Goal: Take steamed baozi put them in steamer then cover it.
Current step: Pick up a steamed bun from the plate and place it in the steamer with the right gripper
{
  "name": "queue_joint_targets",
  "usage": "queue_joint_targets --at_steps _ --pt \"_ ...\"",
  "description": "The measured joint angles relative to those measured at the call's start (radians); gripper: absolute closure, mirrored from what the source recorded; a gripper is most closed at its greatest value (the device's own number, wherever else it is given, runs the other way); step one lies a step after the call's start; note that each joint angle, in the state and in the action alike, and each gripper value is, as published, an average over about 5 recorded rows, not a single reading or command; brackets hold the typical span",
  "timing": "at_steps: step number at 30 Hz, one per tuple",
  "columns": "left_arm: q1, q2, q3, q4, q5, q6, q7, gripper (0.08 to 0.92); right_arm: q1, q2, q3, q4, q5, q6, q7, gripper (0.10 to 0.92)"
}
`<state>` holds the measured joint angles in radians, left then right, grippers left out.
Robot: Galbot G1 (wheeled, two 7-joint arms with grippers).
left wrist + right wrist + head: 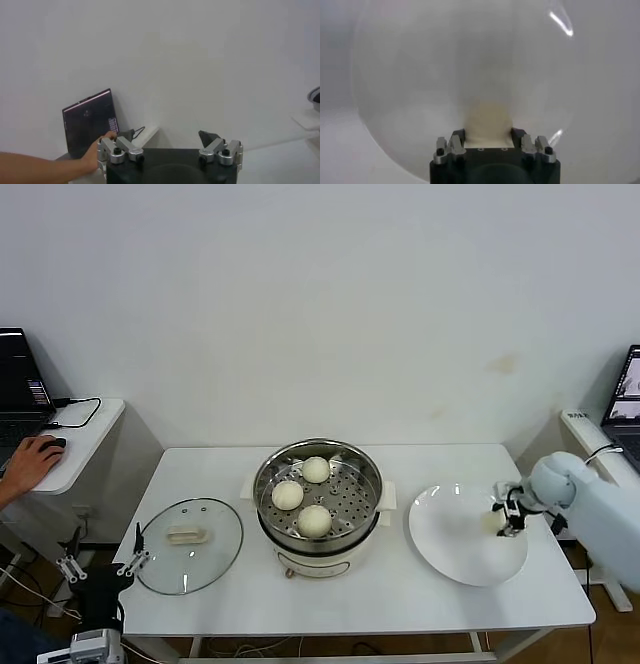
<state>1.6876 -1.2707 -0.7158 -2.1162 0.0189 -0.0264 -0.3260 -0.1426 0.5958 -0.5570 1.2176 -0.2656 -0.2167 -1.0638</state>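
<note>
The right pincer [507, 519] is clamped on the last small round off-white dough bun [487, 122], on the flat white plate [450, 544] near the bench's right edge. The round shiny steel steamer basket [345, 484] sits mid-bench, toward the robot's left of it. The bun must travel that way. The left pincer [170, 150] waits apart, off the front-left corner.

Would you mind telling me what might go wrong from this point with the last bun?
The right hand has closed on the last baozi over the white plate; squeezing soft dough may dent it, or it may slip during the lift. The steamer already holds three buns, so the free space is tight and a drop could knock one.
</note>
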Motion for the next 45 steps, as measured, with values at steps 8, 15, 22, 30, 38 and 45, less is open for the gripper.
queue_joint_targets --at_steps 8,15,22,30,38,45 --pt "-0.002 0.003 0.009 -0.012 0.0 0.006 0.002 0.177 0.242 -0.049 -0.181 0.128 0.18 -0.079 0.006 0.435" --pt "-0.008 0.007 0.015 -0.017 0.0 0.012 0.003 0.177 0.511 -0.015 -0.382 0.26 0.402 -0.187 0.053 0.431" --pt "-0.013 0.001 0.022 -0.02 0.0 0.013 0.004 0.177 0.679 0.091 -0.53 0.334 0.615 -0.308 0.125 0.43" --pt "-0.008 -0.003 0.016 -0.022 -0.002 0.012 0.002 0.177 0.724 0.232 -0.614 0.346 0.75 -0.412 0.209 0.429" --pt "0.0 -0.007 0.002 -0.025 -0.006 0.009 -0.001 0.177 0.674 0.349 -0.662 0.296 0.775 -0.461 0.262 0.427" --pt "-0.001 -0.01 0.0 -0.024 -0.008 0.008 -0.002 0.177 0.611 0.416 -0.668 0.239 0.752 -0.482 0.293 0.423"
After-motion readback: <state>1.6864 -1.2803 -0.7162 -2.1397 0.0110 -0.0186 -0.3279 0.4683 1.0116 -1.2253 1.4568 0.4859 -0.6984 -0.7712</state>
